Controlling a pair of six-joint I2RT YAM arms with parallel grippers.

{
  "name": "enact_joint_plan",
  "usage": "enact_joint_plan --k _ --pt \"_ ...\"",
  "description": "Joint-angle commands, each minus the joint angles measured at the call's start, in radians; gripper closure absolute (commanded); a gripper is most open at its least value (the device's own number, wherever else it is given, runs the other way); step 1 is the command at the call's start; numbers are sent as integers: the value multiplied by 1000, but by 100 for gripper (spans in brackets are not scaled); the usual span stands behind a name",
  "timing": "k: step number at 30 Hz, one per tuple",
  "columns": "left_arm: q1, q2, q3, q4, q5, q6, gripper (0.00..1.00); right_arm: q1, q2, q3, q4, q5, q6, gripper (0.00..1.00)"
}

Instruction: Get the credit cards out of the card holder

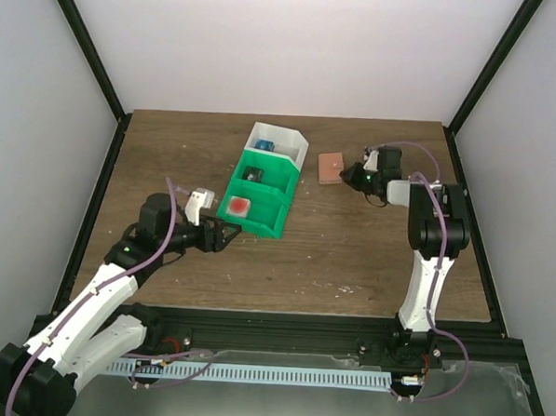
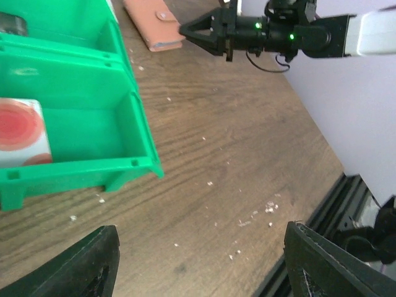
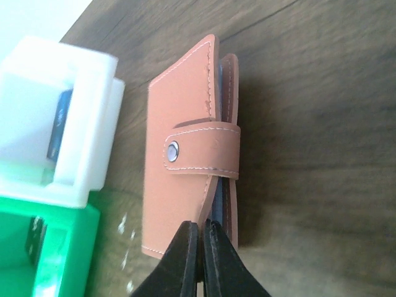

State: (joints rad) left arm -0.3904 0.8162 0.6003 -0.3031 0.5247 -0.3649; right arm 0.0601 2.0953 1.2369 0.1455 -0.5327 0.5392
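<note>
Leather-look card holder point(image 1: 330, 168) point(image 2: 153, 25) point(image 3: 185, 167), salmon-brown with rounded corners and pale stitching along the rim, lies flat on the table point(image 1: 350, 258) of dark brown wood grain. It is a little to the right of the white end of the bin point(image 1: 254, 230) point(image 2: 74, 176) point(image 3: 68, 247) and not touching it. It is folded shut: a short strap of the same material goes across its open side and is fixed with a small round metal snap. Between its two leaves only thin blue-grey edges of the credit cards point(image 3: 219, 198) show. The right gripper point(image 1: 348, 177) point(image 2: 182, 29) point(image 3: 201, 232) points toward the bin with its black, wedge-shaped fingers pressed together, only a hairline between them. The tips are at the long edge of the card holder, on the side away from the bin; if they pinch something there I cannot tell. The bin is smooth hard plastic, two green compartments and one white, with straight walls. A white block with a red round mark point(image 1: 237, 206) point(image 2: 18, 133) sits in the end green compartment, a black block point(image 1: 254, 175) in the middle one and a blue one point(image 1: 265, 147) point(image 3: 62, 124) in the white one. The left gripper point(image 1: 219, 235) point(image 2: 201, 228) is at the green end of the bin, its dark matte fingers spread wide with nothing between them, over bare wood with pale crumbs.
</note>
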Motion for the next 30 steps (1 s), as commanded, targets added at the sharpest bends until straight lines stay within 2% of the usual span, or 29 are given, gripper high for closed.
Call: enact_joint_plan --k 1,9,15,23,30 --pt "-67 0 31 -24 -11 14 26 -7 -97 -80 48 -81 -16 99" --pt "-131 44 2 58 -56 -113 31 -5 -267 -303 48 -95 -47 100" --pt "-135 83 -68 280 58 -268 32 14 -405 -474 30 -161 -72 100" --pt "-139 144 -85 343 111 -331 33 66 -719 -672 -57 -241 -93 100" --pt "-145 146 -168 555 202 -518 34 173 -955 -791 -46 -321 -38 100"
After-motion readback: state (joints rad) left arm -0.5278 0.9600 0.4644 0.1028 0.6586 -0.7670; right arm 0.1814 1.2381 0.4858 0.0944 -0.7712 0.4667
